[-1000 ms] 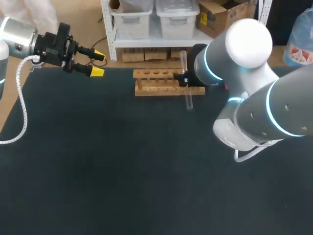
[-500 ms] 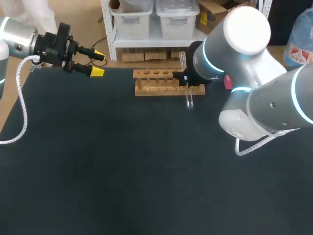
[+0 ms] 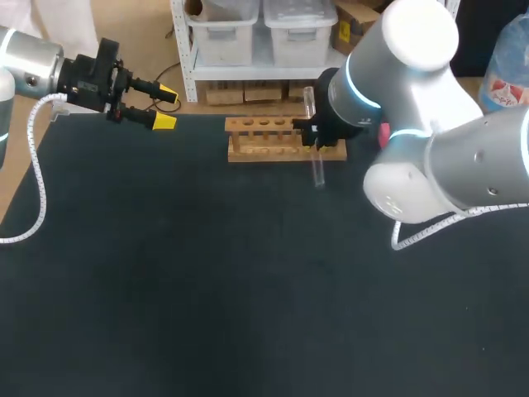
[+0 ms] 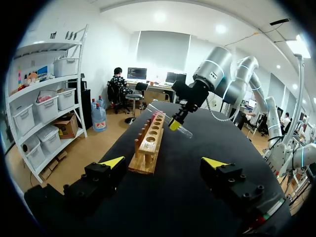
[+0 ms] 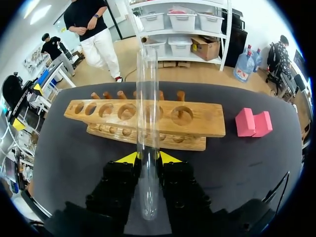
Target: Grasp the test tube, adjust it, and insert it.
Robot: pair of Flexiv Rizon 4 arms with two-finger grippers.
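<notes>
Your right gripper is clenched on the test tube, holding it tilted above the bench, near one end of the wooden rack. The grasp looks done. Straightening the tube and lowering it into a hole are left, I judge. Your left gripper hangs released, well apart.

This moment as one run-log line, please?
right gripper: shut on test tube | not yet in rack | left gripper: open
</notes>
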